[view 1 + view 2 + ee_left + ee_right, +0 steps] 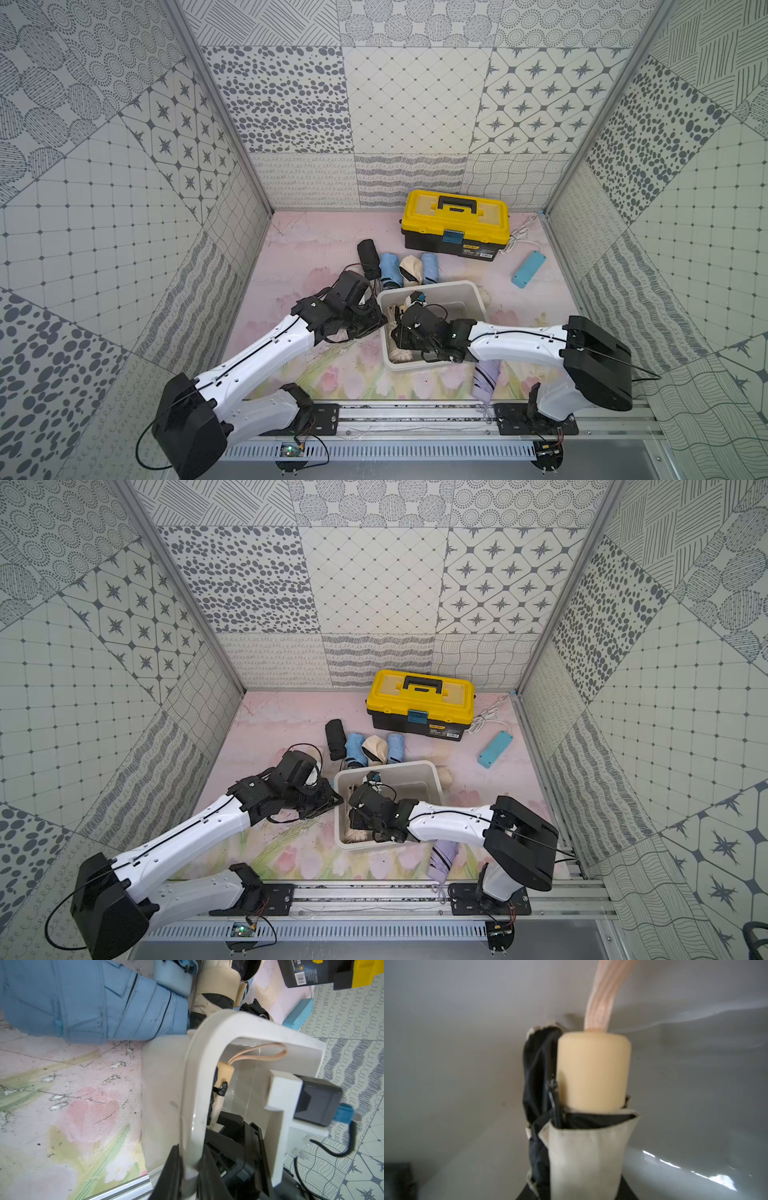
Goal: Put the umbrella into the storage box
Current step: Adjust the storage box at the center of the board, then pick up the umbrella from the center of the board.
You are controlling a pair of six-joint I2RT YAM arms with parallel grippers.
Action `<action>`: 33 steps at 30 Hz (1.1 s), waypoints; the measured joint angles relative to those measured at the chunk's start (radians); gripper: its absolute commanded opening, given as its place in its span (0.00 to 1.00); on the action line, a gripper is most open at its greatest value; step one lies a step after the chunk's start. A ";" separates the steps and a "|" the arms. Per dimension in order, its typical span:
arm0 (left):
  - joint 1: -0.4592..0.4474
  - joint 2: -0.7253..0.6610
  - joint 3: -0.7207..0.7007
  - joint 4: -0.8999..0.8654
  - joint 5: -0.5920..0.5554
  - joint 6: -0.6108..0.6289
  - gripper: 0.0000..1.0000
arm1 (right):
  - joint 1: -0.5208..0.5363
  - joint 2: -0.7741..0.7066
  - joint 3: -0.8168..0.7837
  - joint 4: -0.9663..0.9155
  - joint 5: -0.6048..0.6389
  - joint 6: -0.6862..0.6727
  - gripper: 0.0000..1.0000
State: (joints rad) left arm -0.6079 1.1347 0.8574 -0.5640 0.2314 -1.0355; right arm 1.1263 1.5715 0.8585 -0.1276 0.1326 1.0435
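Left gripper [190, 1169] clamps the rim of the white plastic storage box [432, 285]; right gripper [400, 336], nipped tight around the beige folded umbrella [591, 1147], should lay it flat before releasing.

Both top views: from high over the near metal rail [415, 409] [374, 889], tilted steeply down and forward, far enough to take in the whole scene, sharing the white rectangular plastic storage box [436, 286] [395, 764] and the yellow-lidded black toolbox [455, 216] [419, 696] at a slight sideways offset. Left wrist view: very near the box's rolled rim [195, 1084], looking along it over the pink floral mat [72, 1105]. Right wrist view: inside the box, almost against the cream fabric folded umbrella [591, 1157], facing a white inner wall. Shared by both wrist views: its beige handle [224, 1072] [593, 1072].
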 measured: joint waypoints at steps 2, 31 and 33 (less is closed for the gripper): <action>0.000 0.001 0.000 -0.001 -0.002 -0.007 0.32 | 0.000 0.006 -0.003 0.009 0.004 0.000 0.46; 0.021 -0.095 0.076 -0.020 -0.190 0.117 0.82 | -0.634 -0.619 0.285 -0.959 0.032 -0.196 0.74; 0.023 -0.089 0.076 -0.021 -0.194 0.126 0.81 | -0.741 -0.635 0.260 -1.007 -0.004 -0.216 0.77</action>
State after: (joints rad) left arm -0.5850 1.0458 0.9337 -0.5846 0.0376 -0.9096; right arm 0.3855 0.9367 1.1183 -1.1347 0.1284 0.8276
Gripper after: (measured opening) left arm 0.815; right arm 0.747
